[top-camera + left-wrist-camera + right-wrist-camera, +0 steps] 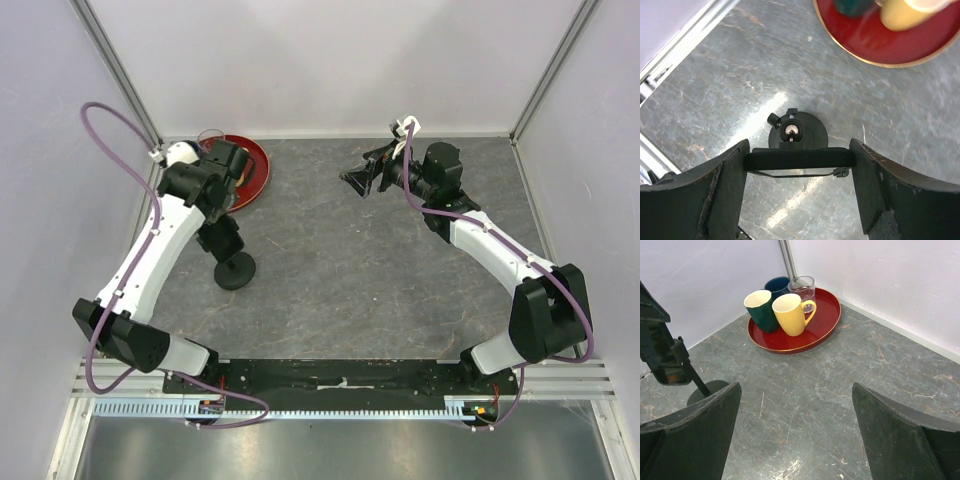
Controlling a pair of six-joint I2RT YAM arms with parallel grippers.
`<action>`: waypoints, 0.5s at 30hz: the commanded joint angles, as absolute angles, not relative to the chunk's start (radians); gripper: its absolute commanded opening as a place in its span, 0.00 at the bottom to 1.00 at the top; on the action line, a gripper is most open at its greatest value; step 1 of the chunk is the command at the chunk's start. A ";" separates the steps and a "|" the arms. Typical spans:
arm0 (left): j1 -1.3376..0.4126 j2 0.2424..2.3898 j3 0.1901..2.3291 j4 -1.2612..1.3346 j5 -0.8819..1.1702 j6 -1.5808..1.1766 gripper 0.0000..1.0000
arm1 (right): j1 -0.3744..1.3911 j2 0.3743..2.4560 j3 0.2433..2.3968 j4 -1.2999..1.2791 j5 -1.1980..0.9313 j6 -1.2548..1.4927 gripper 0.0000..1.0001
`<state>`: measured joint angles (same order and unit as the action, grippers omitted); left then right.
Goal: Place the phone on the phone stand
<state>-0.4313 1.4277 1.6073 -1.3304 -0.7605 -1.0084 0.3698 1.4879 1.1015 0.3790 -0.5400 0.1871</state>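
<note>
At the left of the desk [340,285], your left end effector [799,152] is clamped on the phone [799,160] — held edge-on, straight over the stand [811,134], whose disc base rests on the desk. You cannot judge whether phone and stand touch. Just behind them, a tray [822,322] carries mugs [790,315]. Farther right, your right end effector [796,395] hangs above the desk — fingers wide apart.

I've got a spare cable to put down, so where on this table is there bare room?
Bare: the wide middle of the table, between the phone stand and the right arm, and the back strip between the red tray and the right gripper. Crowded: the back-left corner, with tray, mugs and left gripper holding the phone.
</note>
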 commanded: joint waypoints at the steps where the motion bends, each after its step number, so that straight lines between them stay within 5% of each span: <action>1: -0.315 1.350 1.626 -1.381 -0.910 -1.193 0.02 | 0.367 1.456 1.109 0.394 -0.534 0.184 0.98; 15: -0.149 1.365 1.638 -1.508 -1.088 -1.269 0.02 | 0.367 1.460 1.111 0.403 -0.541 0.198 0.98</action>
<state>-0.2008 1.3937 1.6047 -1.3888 -0.9188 -1.1728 0.3698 1.4864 1.1015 0.3782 -0.5404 0.1875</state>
